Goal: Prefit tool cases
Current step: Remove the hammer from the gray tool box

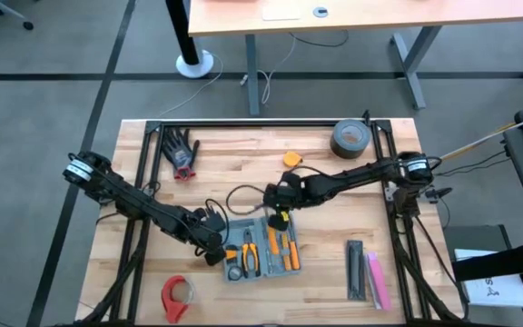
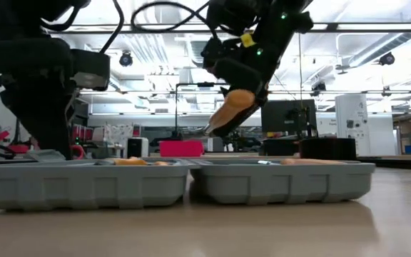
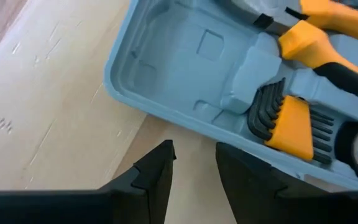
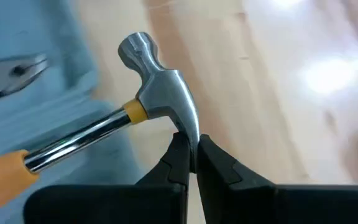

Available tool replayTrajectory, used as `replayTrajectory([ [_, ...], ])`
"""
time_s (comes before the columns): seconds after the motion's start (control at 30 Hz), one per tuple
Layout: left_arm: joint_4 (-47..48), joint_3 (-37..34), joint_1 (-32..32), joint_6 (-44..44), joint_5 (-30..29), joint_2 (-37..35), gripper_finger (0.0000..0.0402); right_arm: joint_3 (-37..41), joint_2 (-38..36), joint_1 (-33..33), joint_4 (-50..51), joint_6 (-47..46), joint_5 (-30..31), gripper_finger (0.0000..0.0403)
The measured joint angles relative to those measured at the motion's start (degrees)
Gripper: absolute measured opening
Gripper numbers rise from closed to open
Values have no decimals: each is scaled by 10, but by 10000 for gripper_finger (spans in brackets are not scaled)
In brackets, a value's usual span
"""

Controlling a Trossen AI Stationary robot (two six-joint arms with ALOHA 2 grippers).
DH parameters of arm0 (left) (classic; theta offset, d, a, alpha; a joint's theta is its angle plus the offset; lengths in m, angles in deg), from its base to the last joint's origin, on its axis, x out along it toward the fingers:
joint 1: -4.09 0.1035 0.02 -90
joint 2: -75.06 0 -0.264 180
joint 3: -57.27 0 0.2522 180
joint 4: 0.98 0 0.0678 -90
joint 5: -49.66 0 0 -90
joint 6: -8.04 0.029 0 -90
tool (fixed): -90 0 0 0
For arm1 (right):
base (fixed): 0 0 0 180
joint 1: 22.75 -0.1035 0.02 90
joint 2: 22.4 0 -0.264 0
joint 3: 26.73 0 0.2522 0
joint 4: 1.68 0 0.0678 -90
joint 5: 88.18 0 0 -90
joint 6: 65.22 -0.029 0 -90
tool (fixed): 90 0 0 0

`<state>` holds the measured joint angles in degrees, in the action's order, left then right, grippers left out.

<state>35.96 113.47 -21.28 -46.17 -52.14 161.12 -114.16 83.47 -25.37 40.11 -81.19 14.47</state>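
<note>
The blue-grey tool case point(image 1: 263, 252) lies open on the wooden table, its two halves point(image 2: 84, 182) side by side, with orange-handled pliers point(image 1: 251, 259) and hex keys point(image 3: 284, 118) in the tray. My right gripper point(image 4: 191, 155) hovers over the case's far edge, shut on a hammer point(image 2: 234, 106) with a steel head and orange handle. My left gripper point(image 3: 194, 165) stands open just off the case's left edge point(image 3: 166, 112), nothing between its fingers. My right gripper pinches the claw end of the hammer's steel head point(image 4: 188, 127) between its two fingertips, coming from above at a slant. The hammer is lifted clear of the case. Its orange handle point(image 2: 235, 101) slants up from the head.
A roll of grey tape point(image 1: 350, 138) and a small orange item point(image 1: 292, 160) lie at the far right, dark gloves point(image 1: 182, 153) at the far left. A red tape dispenser point(image 1: 177, 295) sits near the front left; black and pink bars point(image 1: 366, 271) lie right of the case.
</note>
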Motion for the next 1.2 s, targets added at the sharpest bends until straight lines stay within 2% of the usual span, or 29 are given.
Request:
replayTrajectory([
  [0.63,-95,0,29,21,-19,0,132,-1,-1,165,0,17,5,0],
  [0.87,-171,0,29,74,-67,0,132,-27,0,210,3,36,-9,0],
  [1.2,-203,0,29,107,-123,0,132,-76,17,240,13,87,-26,0],
])
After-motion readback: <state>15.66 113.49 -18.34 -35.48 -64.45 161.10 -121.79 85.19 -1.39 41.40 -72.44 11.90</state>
